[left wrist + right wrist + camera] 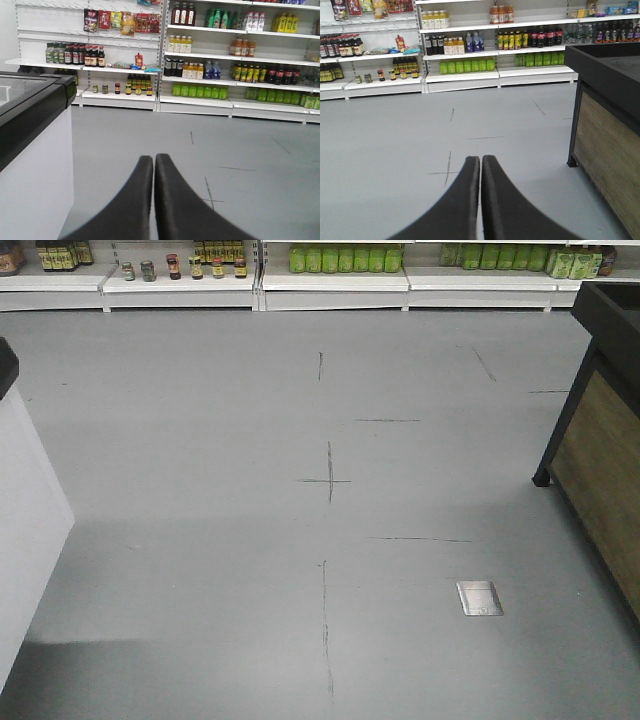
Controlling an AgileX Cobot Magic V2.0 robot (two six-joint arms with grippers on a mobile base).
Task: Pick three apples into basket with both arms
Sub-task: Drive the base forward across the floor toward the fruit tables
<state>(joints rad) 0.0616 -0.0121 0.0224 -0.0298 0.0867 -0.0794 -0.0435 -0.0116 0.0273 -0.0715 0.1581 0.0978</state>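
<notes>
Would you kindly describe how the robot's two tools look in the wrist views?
Both the left tool and the right tool show two matte black fingers with smooth curved outlines, broad near the camera and narrowing to rounded tips. No cables, markings or arm links are visible.

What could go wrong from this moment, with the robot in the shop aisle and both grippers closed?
1. Nothing to pick or fill shows in any view, so the base may need to drive; the white cabinet on its left and the wood-panelled stand on its right could be struck.
2. The left gripper and right gripper are shut and must open before any grasp.
3. The metal floor plate might jolt the wheels.
</notes>
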